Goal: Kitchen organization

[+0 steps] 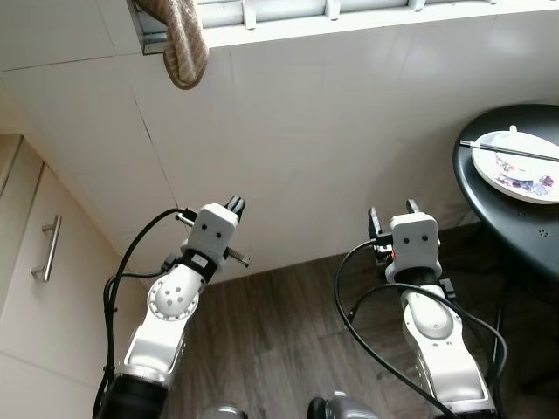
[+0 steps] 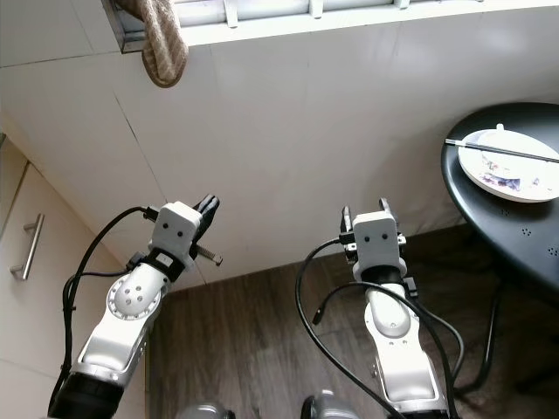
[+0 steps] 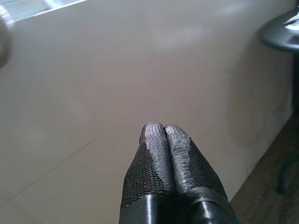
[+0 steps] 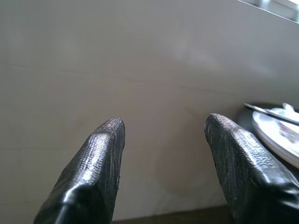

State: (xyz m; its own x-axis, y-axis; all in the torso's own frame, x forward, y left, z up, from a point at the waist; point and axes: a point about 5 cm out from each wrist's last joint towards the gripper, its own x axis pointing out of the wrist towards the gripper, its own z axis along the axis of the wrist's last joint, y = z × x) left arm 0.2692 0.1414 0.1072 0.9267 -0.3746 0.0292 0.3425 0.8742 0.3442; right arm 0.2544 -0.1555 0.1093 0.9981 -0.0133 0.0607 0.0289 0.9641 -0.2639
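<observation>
Pressing together, left gripper (image 3: 164, 133) fingers pinched tight, empty, raised toward tiled wall (image 1: 332, 148). Right gripper (image 4: 163, 128) fingers spread wide, empty. Off right: white plate (image 1: 515, 166) with chopstick (image 1: 511, 152) on black round table (image 1: 515, 236).

Both silver arms raised forward toward the tiled wall (image 1: 332, 131), neither touching it. Left pincer (image 3: 164, 133) pressed tight, its two black fingertips (image 3: 153, 135) meeting, angled up at the wall. Right pincer (image 4: 163, 135) spread wide, fingers (image 4: 105, 154) well apart, pointing at the wall's lower part. Nothing held in either.
</observation>
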